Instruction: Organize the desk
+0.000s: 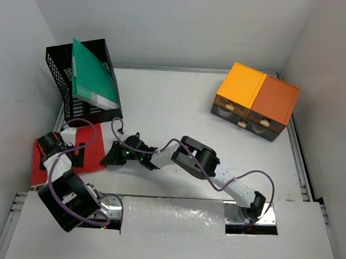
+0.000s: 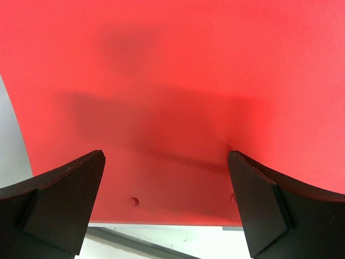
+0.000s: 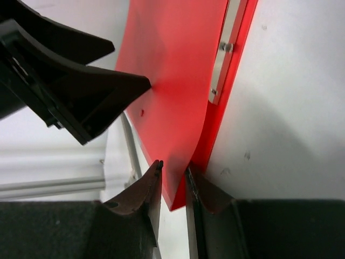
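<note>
Red fills almost all of my left wrist feed: the red folder (image 2: 178, 81) lies right under the left gripper (image 2: 164, 162). Its two dark fingers stand wide apart with nothing between them but that sheet, and a strip of the white desk (image 1: 180, 107) shows at the bottom edge. From overhead I see the desk spreading beneath both arms, walled in on three sides, with a silvery rim along its edges. The folder sits at its near-left corner. My right arm reaches across to the folder's right edge, and on the right wrist feed the right gripper (image 3: 172, 172) is pinched down narrow on the folder's corner, the red cover curving up out of its fingers. A metal clip strip (image 3: 226, 51) runs along the folder's spine. One left fingertip seems to meet the cover there, though I cannot tell whether it presses. At the far left stands a black mesh file rack (image 1: 63, 67) with a green folder (image 1: 92, 74) leaning in it. The orange-topped drawer unit (image 1: 256, 99) sits at the far right.
</note>
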